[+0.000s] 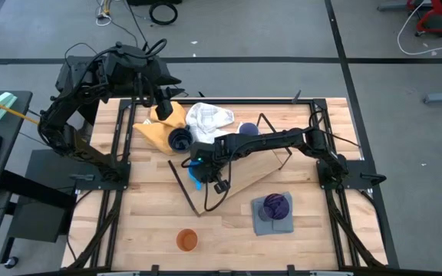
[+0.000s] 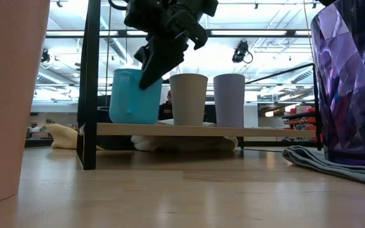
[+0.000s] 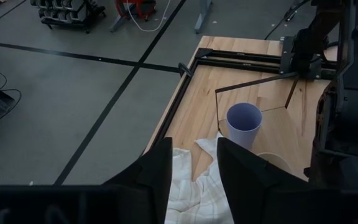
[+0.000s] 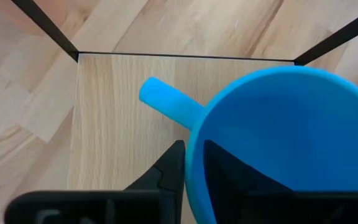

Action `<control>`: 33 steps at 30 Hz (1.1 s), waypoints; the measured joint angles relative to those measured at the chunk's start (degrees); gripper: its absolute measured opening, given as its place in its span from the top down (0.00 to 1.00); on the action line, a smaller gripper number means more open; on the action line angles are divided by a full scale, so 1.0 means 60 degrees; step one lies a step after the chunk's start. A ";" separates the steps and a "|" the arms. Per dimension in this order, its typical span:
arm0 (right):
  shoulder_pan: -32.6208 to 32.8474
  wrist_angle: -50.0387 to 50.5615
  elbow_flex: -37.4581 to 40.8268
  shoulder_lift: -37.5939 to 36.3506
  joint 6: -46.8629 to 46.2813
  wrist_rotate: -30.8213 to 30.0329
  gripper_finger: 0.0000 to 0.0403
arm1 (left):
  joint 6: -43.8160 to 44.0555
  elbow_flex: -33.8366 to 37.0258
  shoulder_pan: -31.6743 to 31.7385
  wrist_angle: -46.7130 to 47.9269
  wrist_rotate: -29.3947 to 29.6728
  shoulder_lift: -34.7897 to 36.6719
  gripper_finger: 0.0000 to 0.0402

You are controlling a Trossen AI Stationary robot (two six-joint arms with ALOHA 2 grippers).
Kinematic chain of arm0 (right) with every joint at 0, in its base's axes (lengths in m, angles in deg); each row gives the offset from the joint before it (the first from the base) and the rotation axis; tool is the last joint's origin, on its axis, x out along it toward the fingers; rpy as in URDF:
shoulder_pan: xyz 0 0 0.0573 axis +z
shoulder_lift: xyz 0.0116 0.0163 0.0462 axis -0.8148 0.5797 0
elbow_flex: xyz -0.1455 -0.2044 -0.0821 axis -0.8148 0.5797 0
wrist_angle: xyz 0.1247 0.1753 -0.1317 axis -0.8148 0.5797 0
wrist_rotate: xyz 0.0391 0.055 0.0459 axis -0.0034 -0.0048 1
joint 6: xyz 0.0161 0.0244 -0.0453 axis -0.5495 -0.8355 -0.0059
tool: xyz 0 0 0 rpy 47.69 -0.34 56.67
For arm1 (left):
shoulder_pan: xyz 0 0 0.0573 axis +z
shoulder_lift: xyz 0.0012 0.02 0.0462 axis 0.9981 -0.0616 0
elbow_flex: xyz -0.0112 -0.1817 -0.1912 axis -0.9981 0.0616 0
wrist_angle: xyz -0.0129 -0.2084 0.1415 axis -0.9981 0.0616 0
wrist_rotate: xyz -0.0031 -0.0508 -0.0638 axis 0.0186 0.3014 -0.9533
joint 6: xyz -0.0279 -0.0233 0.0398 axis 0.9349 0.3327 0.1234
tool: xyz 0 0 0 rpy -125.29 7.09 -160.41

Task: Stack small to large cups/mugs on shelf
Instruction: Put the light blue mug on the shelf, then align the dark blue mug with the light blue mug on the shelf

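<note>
My right gripper [image 4: 194, 171] is shut on the bright blue mug [image 2: 132, 96], which stands on the far-left corner of the shelf [image 2: 170, 130]. On the same board, in a row to its right in the low view, stand the beige cup [image 2: 188, 98] and the lavender cup [image 2: 229, 100]. The dark navy mug [image 1: 179, 139] sits on the yellow cloth. The orange cup [image 1: 186, 240] stands on the table near the near edge. The purple cup [image 1: 276, 205] rests on the grey cloth. My left gripper [image 3: 194, 162] is open, held high at the far left. My right gripper holds the blue mug by its rim wall [image 4: 194, 149], beside the handle [image 4: 166, 102]. One finger [image 4: 169, 168] is outside and the other inside the mug. The fingers come from above, slanting down. The mug stands upright with its base on the shelf board.
The white cloth [image 1: 209, 116] and yellow cloth [image 1: 156, 130] lie at the far side, beyond the shelf. The grey cloth [image 1: 263, 222] lies near right. Black wire legs [image 1: 183, 184] frame the shelf. Bare tabletop shows at the near left.
</note>
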 joint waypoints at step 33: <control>0.0178 -0.0798 -0.0011 -0.0007 0.0018 -0.0217 0.73 | -0.0006 0.0000 -0.0001 0.0002 -0.0002 0.0000 0.67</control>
